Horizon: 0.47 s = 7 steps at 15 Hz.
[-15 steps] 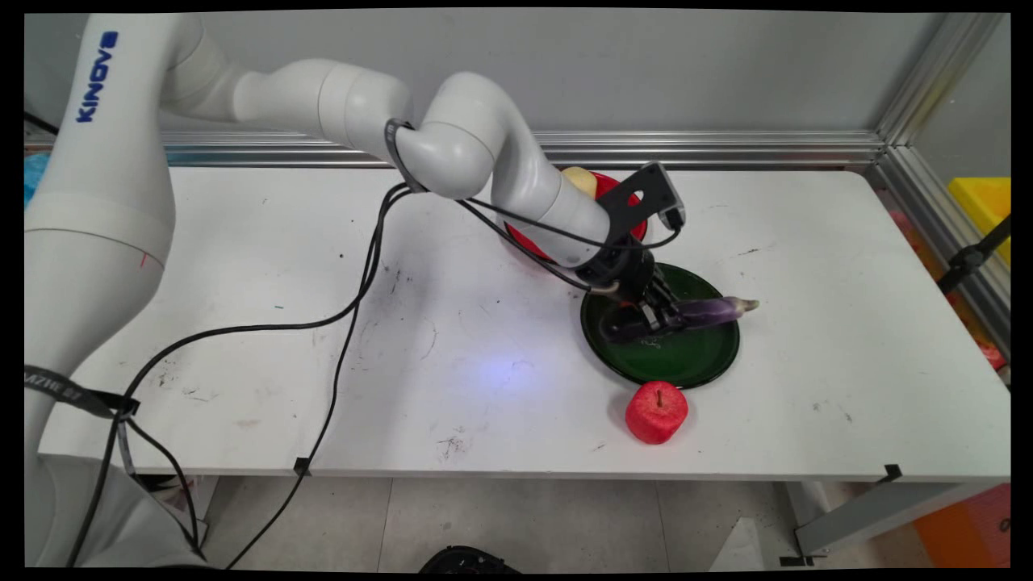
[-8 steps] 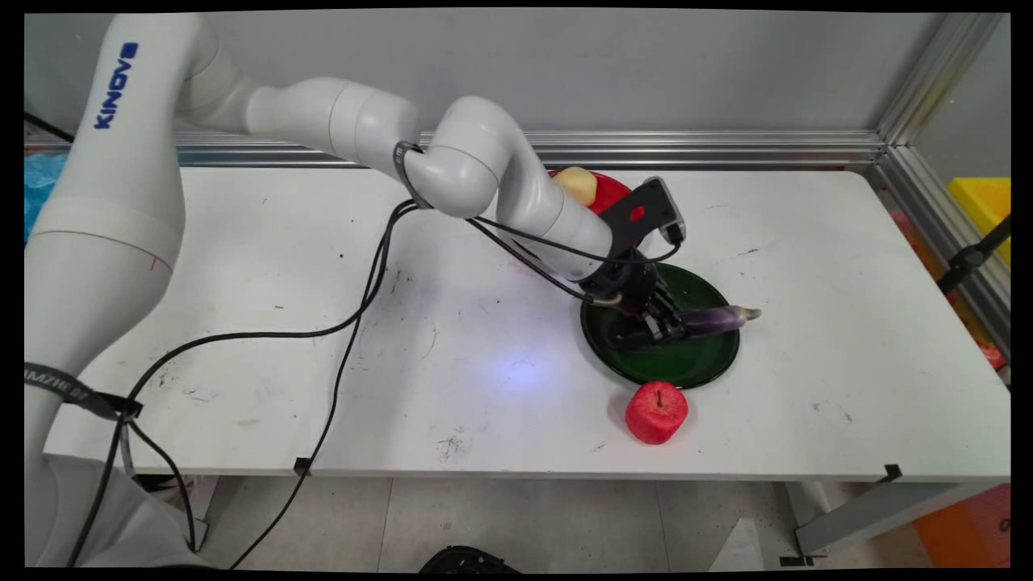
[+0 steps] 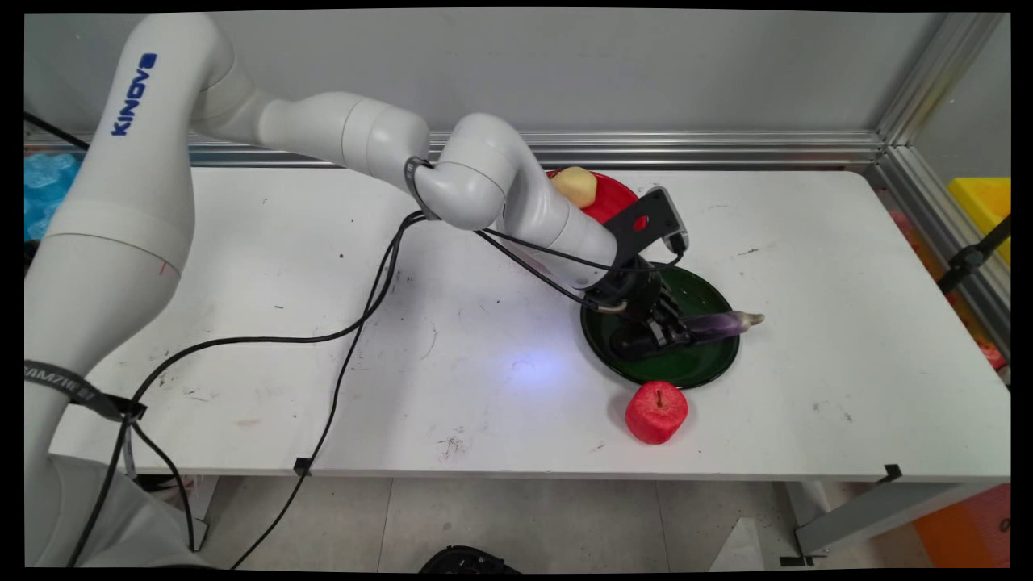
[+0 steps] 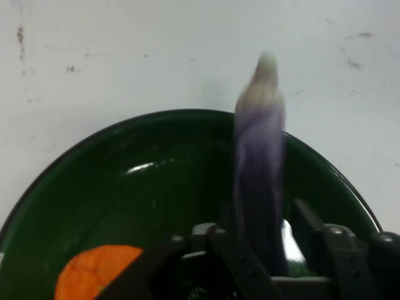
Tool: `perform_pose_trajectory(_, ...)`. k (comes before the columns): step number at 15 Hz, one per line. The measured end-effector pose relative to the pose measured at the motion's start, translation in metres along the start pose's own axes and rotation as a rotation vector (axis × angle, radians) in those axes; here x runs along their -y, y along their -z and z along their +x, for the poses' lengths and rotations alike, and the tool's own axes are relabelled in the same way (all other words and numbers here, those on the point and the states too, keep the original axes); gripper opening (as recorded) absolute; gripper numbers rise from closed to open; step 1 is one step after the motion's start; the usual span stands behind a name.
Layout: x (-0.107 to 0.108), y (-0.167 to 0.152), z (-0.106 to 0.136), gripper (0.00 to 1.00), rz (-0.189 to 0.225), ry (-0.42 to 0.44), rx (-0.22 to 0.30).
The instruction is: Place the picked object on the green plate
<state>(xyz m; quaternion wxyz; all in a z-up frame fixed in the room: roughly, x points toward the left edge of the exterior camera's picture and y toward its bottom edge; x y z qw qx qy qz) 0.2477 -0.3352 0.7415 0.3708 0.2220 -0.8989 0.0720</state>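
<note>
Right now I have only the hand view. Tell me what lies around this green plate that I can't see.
Observer: A red apple sits on the table beside the green plate's near rim.
Operator: Give me the far side too.
Observer: A red plate lies behind it, toward the wall, with a pale yellow fruit on it. The arm hides part of that plate.
Operator: Say which way the eggplant points on the table.
Observer: From the gripper, the eggplant runs toward the table's right end, and its tip passes the green plate's right rim.
</note>
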Motion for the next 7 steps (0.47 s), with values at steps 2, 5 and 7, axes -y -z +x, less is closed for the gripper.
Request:
perform_pose_trajectory(2, 0.001, -0.002, 0.001, 1.00, 0.001, -0.002, -0.006)
perform_pose_trajectory(5, 0.004, -0.002, 0.004, 1.00, 0.003, -0.004, -0.015)
perform_pose_trajectory(7, 0.007, 0.002, 0.010, 1.00, 0.004, -0.003, -0.025)
